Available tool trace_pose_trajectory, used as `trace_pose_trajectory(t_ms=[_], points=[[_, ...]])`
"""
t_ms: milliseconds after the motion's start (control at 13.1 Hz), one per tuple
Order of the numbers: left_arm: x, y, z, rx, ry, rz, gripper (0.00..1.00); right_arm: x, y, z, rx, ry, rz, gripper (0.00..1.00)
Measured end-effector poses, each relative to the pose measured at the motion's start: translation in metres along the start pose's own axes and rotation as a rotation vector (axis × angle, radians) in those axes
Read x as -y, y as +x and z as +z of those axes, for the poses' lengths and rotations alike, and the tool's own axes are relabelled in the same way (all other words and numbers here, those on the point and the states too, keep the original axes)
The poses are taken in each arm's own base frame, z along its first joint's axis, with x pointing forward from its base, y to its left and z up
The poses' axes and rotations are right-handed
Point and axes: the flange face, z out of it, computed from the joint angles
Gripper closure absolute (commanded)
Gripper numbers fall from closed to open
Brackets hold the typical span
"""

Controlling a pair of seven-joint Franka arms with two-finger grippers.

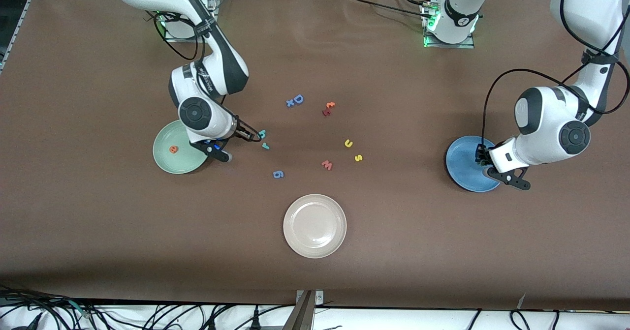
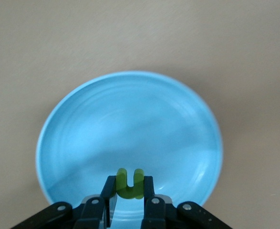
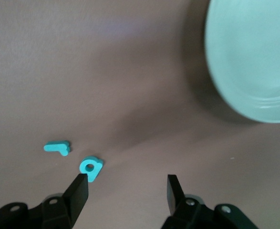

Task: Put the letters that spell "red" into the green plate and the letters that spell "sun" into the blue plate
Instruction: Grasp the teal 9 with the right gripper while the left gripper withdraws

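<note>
Right wrist view: teal "d" (image 3: 91, 168) lies below right gripper (image 3: 128, 190).

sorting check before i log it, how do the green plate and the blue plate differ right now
The green plate already holds the orange "e"; the blue plate has nothing lying in it yet. The left pincer hangs over the blue plate, shut on the green "n"; the right pincer is beside the green plate, over the teal "d", open and holding nothing. Both plates are round, shallow and look alike in size.

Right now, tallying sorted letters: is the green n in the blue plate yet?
Not yet. The left gripper holds the green n over the blue plate.
</note>
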Motion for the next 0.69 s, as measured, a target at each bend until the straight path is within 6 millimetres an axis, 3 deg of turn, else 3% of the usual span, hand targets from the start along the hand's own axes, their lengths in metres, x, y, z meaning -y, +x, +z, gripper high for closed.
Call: trace_pose_trajectory(t_ms=[153, 383, 689], points=[[0.016, -0.004, 0.009, -0.001, 0.013, -0.008, 0.84, 0.000, -0.009, 0.023, -0.033, 0.038, -0.007, 0.31], [0.021, -0.003, 0.021, -0.011, 0.018, -0.009, 0.75, -0.004, -0.026, 0.055, -0.070, 0.082, -0.020, 0.34], [0.021, -0.001, 0.033, -0.013, 0.016, -0.006, 0.74, 0.000, -0.033, 0.059, -0.079, 0.099, -0.019, 0.39]])
